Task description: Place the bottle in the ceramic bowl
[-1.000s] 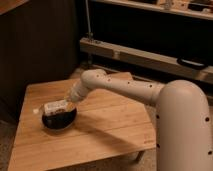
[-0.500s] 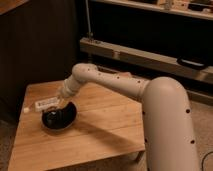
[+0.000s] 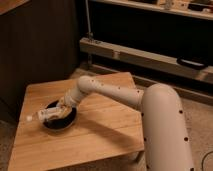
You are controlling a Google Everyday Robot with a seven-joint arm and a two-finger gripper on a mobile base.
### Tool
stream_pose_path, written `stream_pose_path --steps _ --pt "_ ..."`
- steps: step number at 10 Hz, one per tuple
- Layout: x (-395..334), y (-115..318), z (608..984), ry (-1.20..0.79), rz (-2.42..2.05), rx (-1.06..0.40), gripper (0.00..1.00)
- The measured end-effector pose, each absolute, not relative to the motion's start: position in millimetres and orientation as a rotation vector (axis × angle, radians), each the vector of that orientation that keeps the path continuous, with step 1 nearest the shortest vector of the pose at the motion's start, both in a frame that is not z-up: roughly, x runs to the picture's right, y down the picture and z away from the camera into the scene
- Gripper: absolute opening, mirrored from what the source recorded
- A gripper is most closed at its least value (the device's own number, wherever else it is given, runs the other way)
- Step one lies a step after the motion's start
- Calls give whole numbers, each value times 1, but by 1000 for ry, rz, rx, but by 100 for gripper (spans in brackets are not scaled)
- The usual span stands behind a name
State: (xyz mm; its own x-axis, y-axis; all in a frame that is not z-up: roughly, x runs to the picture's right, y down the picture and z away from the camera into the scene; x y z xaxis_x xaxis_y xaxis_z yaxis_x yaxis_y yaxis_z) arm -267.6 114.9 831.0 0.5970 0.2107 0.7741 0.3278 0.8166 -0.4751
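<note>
Bottle [image 3: 44, 114]: 1, bowl [image 3: 69, 121]: 1, hand [image 3: 61, 109] over.

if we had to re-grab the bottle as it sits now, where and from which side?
Judgement: grip the bottle mid-body across its width, coming from above. It lies roughly sideways over the ceramic bowl, cap end past the left rim. The gripper is already at its right end.

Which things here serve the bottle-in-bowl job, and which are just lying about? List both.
Job:
- small clear plastic bottle with white cap, lying across the bowl
- round dark glossy ceramic bowl
- gripper, above the bowl at the bottle

Lying about:
- light wooden table
- long metal shelf rail behind
</note>
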Motion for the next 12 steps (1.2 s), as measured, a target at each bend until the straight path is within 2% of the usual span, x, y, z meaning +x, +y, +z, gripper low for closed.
stream_pose_path --steps 4,7,12 --pt "-274 115 811 -936 -161 -610 53" --pt "-273 122 812 -924 -166 -623 79" --pt "-269 127 815 -908 -153 -621 80"
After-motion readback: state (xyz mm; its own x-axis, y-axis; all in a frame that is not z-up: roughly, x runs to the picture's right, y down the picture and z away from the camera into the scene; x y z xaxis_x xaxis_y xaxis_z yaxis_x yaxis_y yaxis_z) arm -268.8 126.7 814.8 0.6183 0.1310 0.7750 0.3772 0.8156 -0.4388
